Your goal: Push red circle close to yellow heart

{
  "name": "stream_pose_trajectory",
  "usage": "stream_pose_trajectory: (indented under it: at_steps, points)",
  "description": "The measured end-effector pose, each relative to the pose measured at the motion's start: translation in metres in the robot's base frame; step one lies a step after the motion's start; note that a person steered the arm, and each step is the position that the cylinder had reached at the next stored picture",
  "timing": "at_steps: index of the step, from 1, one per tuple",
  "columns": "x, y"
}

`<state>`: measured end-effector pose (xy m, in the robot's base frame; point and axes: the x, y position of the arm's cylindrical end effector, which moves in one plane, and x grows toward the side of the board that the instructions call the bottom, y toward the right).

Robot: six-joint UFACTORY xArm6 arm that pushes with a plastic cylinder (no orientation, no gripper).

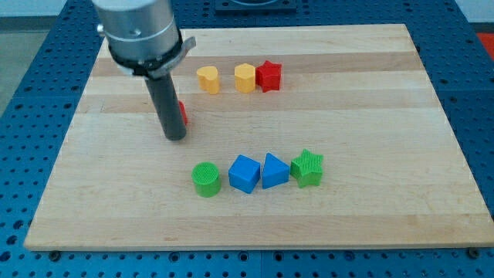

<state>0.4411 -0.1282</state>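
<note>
Wooden board (370, 116) on a blue perforated surface. My tip (175, 137) touches the red circle block (183, 113), mostly hidden behind the dark rod; there are no fingers to read. From the yellow heart block (207, 79), the red circle sits toward the view's bottom-left, apart from it.

The red circle (183, 113) hides behind my tip (175, 137). Bare worktop (370, 100) separates it from the yellow heart (207, 79); the yellow hexagon (245, 78) and red star (269, 76) crowd the heart's right.
</note>
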Motion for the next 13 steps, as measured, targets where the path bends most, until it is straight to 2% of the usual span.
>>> stream_pose_trajectory:
  at_steps: [2, 5, 8, 9, 11, 13]
  points:
    - [-0.049, -0.015]
    - [-0.055, -0.058]
    - [-0.088, -0.056]
    - [-0.090, -0.057]
    - [-0.063, -0.058]
    - [-0.077, -0.037]
